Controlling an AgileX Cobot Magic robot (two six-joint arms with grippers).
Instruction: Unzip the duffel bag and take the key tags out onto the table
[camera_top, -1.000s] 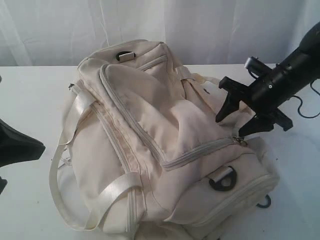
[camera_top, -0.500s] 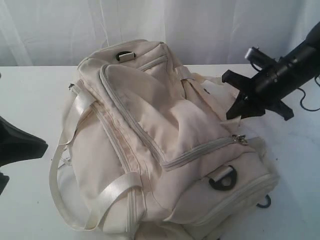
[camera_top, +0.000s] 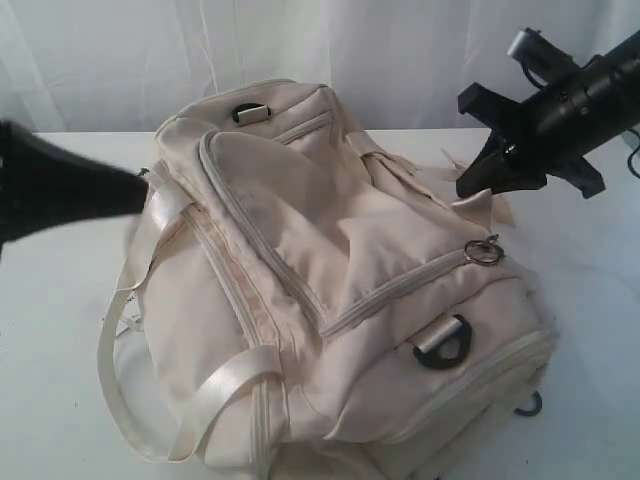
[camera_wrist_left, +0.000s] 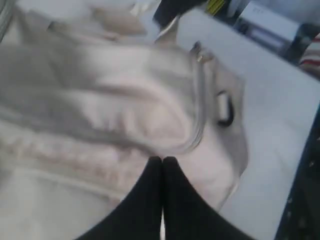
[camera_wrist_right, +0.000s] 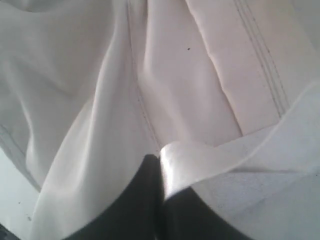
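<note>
Right gripper (camera_top: 468, 186) first: its black jaws are pressed tight together, and in the right wrist view (camera_wrist_right: 160, 167) a fold of the bag's cream-white fabric sits pinched right at the fingertips. In the exterior view this gripper hangs above the far right end of the bag, with the cloth there pulled up towards it.

Just beside that raised cloth, a small metal ring zipper pull (camera_top: 483, 252) stands up at the end of a grey zipper (camera_top: 400, 290), and the zipper runs closed across the top panel. Below it, a black D-ring (camera_top: 443, 345) lies on the end panel.

Over to the left gripper (camera_wrist_left: 161, 167): jaws fully together, nothing between them, hovering over the bag's top. In the exterior view it is a dark blur (camera_top: 135, 190) at the bag's left end.

The large cream-white fabric duffel bag (camera_top: 300, 230) lies slumped in the middle of the wide plain white table (camera_top: 50, 400), one strap loop trailing onto the tabletop at the left.
</note>
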